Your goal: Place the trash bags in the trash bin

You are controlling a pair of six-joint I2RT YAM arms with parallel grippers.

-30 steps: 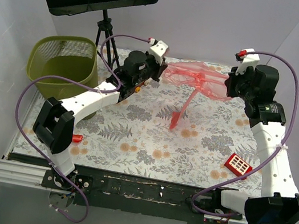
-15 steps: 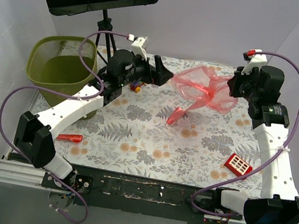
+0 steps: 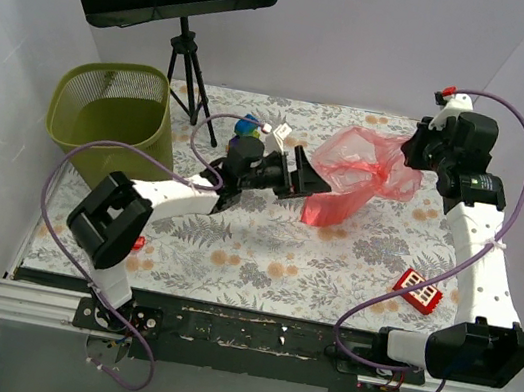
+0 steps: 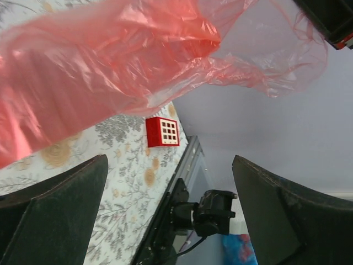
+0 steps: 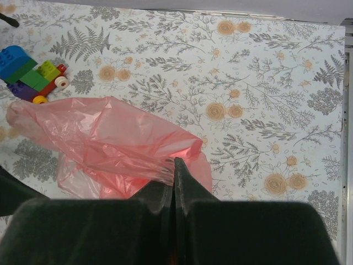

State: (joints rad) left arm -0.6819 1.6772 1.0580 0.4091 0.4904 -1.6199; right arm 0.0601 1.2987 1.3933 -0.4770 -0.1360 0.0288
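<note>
Right hand (image 3: pixel 413 157) was clamped on the trash bag (image 3: pixel 362 173) in the top view, its film trailing left toward the left hand (image 3: pixel 314 175), which gaped empty just beside it; the trash bin (image 3: pixel 76 128) stood well apart, further to the left; in the left wrist view the bag hung above parted fingers (image 4: pixel 55 215); in the right wrist view closed fingers (image 5: pixel 149 199) pinched it.

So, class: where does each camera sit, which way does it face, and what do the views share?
Top external: above and behind the bases, looking down on the table; left arm and right arm show.
Left wrist: on the left gripper, open, facing the red block.
Right wrist: looks down past the right gripper, shut on the trash bag.
Shared: all three show the bag.
</note>
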